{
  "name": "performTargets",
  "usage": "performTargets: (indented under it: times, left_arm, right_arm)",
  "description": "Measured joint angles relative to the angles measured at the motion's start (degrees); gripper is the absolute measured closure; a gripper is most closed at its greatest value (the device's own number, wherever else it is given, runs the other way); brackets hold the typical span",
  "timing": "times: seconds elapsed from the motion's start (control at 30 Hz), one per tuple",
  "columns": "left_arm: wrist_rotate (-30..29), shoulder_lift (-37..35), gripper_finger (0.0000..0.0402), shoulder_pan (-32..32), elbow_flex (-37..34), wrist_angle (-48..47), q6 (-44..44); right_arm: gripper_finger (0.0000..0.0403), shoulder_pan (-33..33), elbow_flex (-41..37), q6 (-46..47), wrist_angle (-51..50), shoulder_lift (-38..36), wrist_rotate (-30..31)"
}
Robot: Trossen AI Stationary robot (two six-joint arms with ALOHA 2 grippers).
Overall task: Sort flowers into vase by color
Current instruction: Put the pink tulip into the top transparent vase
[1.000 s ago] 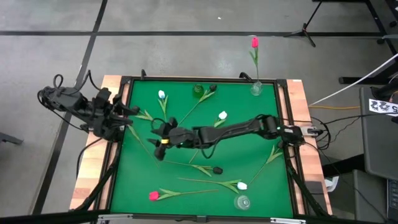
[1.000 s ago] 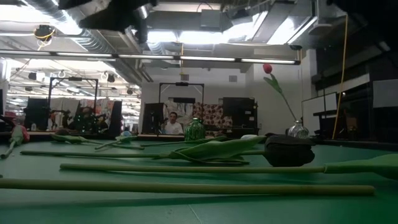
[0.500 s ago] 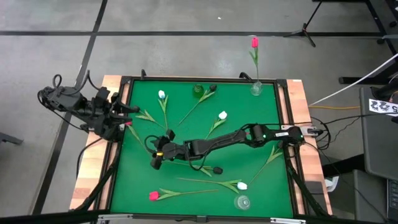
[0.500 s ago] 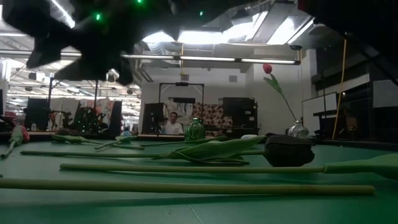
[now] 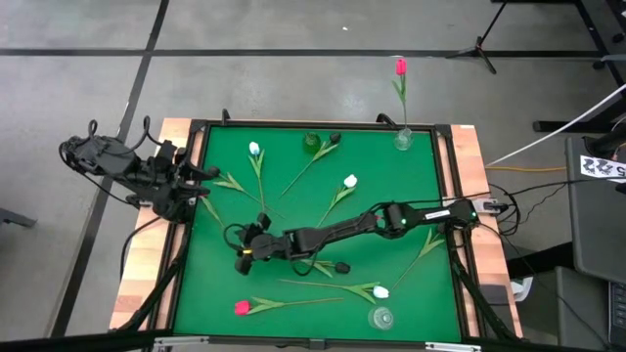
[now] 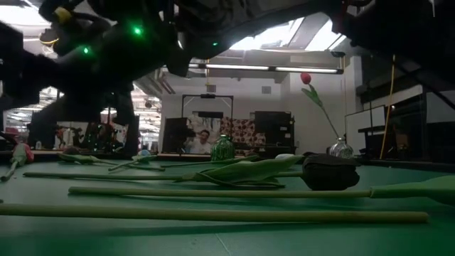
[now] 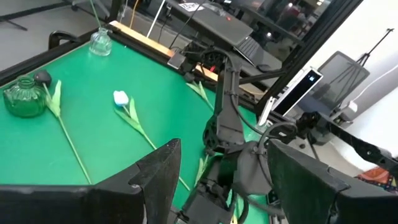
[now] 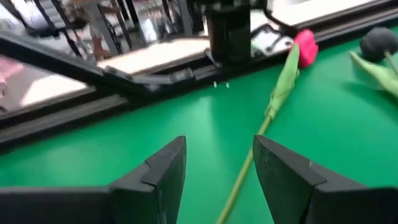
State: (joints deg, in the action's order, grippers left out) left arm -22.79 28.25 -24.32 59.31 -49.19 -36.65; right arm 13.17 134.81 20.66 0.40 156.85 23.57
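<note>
The right claw point(image 5: 245, 256) is extended low across the green desk point(image 5: 411, 181), near its left-centre. Its fingers point(image 8: 163, 171) stand apart with a tulip stem on the mat showing between them; nothing is gripped. A red-pink tulip point(image 8: 303, 48) lies ahead of this claw, its stem running back towards the fingers without touching them.

The left claw point(image 5: 201, 176) waits at the desk's left edge, jaws spread wide and empty.

The remaining flowers lie flat and scattered on the mat: a black tulip point(image 5: 342, 266) just beside the right arm, a white tulip point(image 5: 380, 291) near the front, a white tulip point(image 5: 350, 181) at centre, and a white tulip point(image 5: 254, 149) towards the back left. One red tulip point(image 5: 400, 66) stands upright in a clear vase point(image 5: 403, 140) at the back right. A green vase point(image 5: 311, 143) stands at the back centre, with a black tulip point(image 5: 335, 139) lying close beside it. A second clear vase point(image 5: 380, 318) stands at the front.
</note>
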Motion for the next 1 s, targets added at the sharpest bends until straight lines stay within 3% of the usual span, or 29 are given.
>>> performTargets:
  times: [0.77,1.0]
  left_arm:
    - [0.02,0.11,0.0169,-0.02,0.0,-3.2,-1.12]
    - [0.13,4.88,0.0169,0.0,-0.03,-21.79,-8.55]
  right_arm:
    - [0.0217,-0.04,0.12,0.53,-9.03,0.93,-3.65]
    - [0.0217,-0.04,0.12,-5.12,-20.08,-6.53,-0.46]
